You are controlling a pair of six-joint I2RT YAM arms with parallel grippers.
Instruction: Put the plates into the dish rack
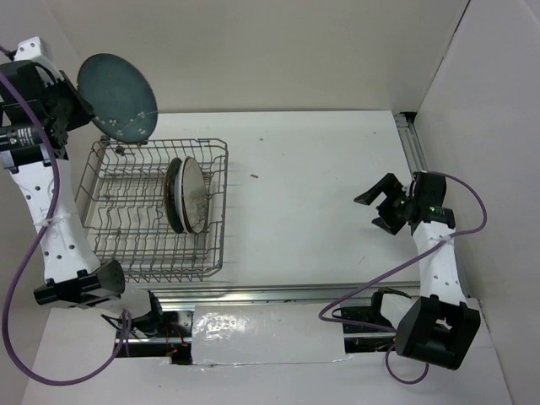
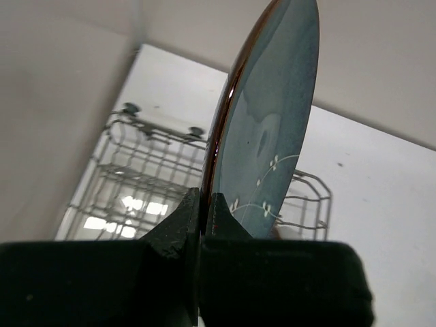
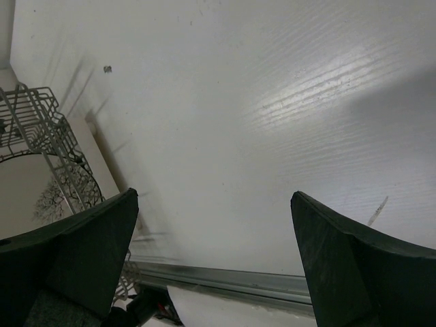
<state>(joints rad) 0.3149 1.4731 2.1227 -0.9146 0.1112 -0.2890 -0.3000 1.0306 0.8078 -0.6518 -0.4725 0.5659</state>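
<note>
1. Upper left of the top view: the left gripper clamps a teal plate by its rim. It holds the plate on edge, I reckon so it can drop between tines.
2. In the left wrist view the plate's lower edge is pinched between the jaws. The rest rises above them, over the far-left corner of the rack.
3. Centre-left: a dark plate and a cream plate stand upright in the rack, close together.
4. Right: the right gripper hangs over the table, jaws wide and holding nothing, probably parked out of the way.
</note>
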